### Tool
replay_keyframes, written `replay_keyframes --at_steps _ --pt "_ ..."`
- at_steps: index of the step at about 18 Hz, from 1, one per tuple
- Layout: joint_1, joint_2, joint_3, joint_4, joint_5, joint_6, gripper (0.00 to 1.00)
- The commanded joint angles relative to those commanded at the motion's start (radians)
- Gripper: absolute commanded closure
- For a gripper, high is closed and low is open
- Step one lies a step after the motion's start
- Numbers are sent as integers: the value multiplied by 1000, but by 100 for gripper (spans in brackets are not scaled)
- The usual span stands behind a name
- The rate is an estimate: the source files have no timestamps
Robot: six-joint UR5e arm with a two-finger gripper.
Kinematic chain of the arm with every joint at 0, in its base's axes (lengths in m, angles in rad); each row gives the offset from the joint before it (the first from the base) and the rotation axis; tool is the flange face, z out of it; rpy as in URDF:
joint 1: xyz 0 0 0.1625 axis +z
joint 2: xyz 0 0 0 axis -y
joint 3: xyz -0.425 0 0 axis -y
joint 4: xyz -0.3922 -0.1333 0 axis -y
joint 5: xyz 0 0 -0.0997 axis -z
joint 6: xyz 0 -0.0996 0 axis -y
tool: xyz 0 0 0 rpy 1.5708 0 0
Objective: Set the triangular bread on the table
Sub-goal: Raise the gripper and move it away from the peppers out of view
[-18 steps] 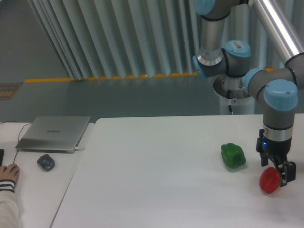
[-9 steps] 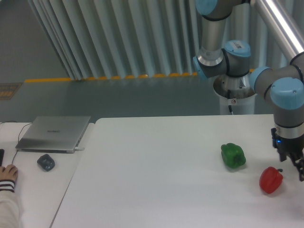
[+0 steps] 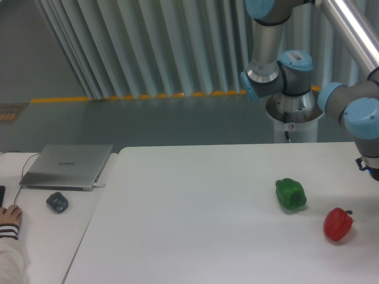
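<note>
The triangular bread is out of view. The white table carries a green pepper and a red pepper at its right side. The arm's wrist shows at the right edge of the frame, above and to the right of the red pepper. The gripper itself is cut off by the right edge and its fingers do not show.
A narrower white desk at the left bears a grey laptop and a dark mouse. A person's hand rests at its left edge. The robot's base stands behind the table.
The arm has moved right and up, away from the red pepper, and the gripper has gone out of the frame. The red pepper stays on the table.
</note>
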Motion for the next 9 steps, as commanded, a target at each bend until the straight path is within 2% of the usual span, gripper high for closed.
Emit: replay_keyframes --at_steps 3,9 --pt "-2 0 -17 -2 65 -2 0" --pt "21 0 -18 0 65 0 0"
